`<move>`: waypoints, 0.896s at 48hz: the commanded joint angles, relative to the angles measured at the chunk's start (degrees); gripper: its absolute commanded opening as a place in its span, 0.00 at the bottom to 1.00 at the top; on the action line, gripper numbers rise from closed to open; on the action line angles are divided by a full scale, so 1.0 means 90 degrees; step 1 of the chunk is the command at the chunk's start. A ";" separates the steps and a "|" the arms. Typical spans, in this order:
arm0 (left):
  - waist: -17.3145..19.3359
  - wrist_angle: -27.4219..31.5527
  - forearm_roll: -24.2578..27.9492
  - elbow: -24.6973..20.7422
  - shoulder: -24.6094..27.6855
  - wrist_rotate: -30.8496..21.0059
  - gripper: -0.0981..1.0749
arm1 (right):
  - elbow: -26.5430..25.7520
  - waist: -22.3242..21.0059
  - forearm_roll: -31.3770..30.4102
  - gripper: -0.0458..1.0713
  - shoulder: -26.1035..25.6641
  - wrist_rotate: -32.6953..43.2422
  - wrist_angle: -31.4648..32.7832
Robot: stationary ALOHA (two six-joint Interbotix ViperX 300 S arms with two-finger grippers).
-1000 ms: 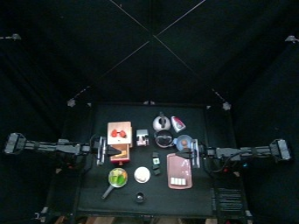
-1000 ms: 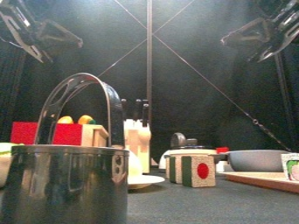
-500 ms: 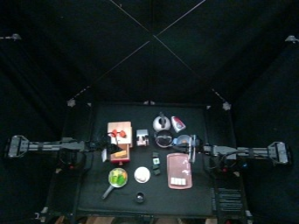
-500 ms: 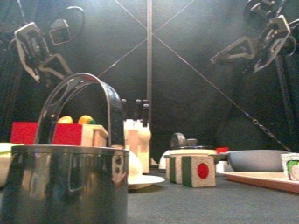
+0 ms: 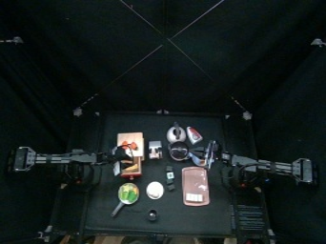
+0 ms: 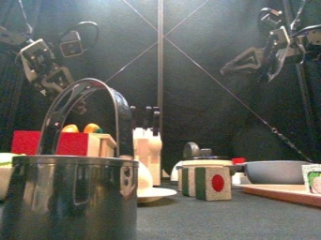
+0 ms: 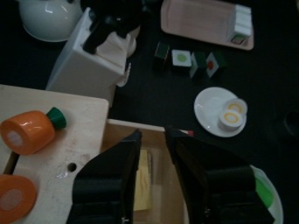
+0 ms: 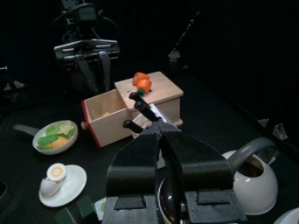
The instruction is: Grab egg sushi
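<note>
Hanging over the wooden box point(image 7: 65, 109), the left pincer point(image 7: 155, 136) has its two jaws wide apart. Nothing is held in it. In the gap between the jaws you can see a pale yellow piece down in the open part of the box. That looks like the egg sushi point(image 7: 142, 182). The pincer is above it, and I cannot tell if a jaw touches it.

Two orange round toys point(image 7: 26, 131), one with a green top, sit on the flat top of the box, just beside the open part. A white plate point(image 7: 208, 98) with a toy egg on it lies on the bench point(image 7: 152, 87) near the box. The pink tray point(image 7: 198, 17) is farther off, well apart from the box, and a white packet point(image 7: 242, 22) lies at one end of it.

From the front, a big metal pot point(image 6: 63, 197) stands close, and both arms are high up behind the things.

The right pincer point(image 8: 158, 129) has its jaws together and holds nothing. It hangs in the air near the white kettle point(image 8: 263, 179), pointing at the wooden box from the other side.
</note>
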 commanded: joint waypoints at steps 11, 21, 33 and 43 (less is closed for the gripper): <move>0.0020 0.0205 0.0410 -0.0254 0.0654 -0.0020 0.75 | -0.0127 0.0039 0.0010 0.05 -0.0010 0.0029 -0.0068; 0.0020 0.0635 0.0420 -0.0283 0.0850 -0.0020 0.76 | -0.0088 0.0078 0.0020 0.05 -0.0010 0.0029 -0.0068; 0.0020 0.1094 0.0635 -0.0459 0.1143 0.0000 0.84 | -0.0068 0.0078 0.0020 0.05 -0.0010 0.0029 -0.0068; 0.0000 0.1133 0.0967 -0.0479 0.1416 0.0010 0.86 | -0.0029 0.0068 0.0020 0.05 0.0000 0.0029 -0.0068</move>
